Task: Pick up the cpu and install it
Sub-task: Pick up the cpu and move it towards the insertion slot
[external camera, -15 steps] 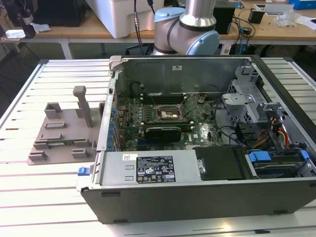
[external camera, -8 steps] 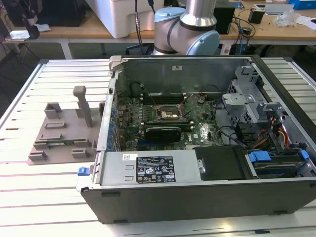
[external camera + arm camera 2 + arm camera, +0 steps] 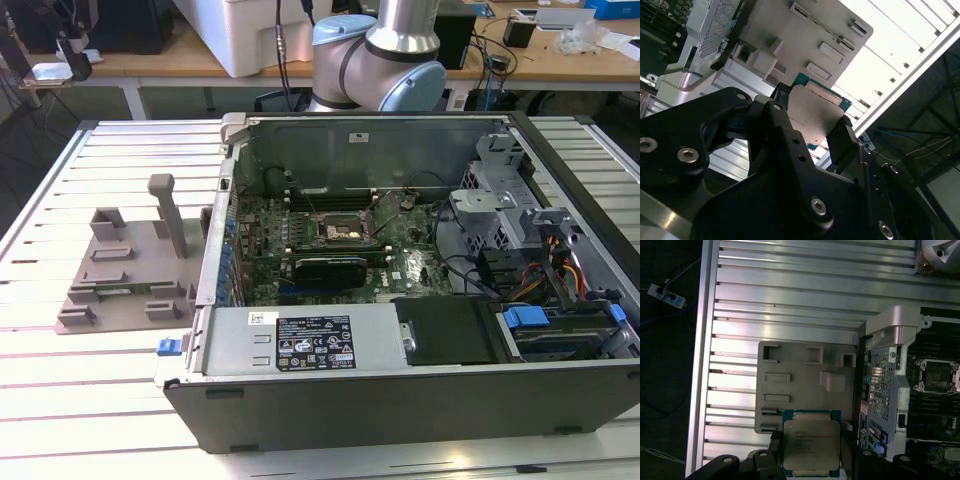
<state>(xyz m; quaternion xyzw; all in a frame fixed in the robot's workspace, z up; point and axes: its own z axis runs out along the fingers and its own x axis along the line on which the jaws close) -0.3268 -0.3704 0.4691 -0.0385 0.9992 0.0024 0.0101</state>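
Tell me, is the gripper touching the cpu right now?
Touching. In the second wrist view the gripper has its black fingers pressed against opposite edges of the cpu, with no gap showing.

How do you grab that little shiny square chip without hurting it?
Best by two opposite thin edges, coming from the side of its metal top. The cpu is thin and flat, so only its rim offers grip. The gripper holds it that way now, fingers pressing each side, high above the table.
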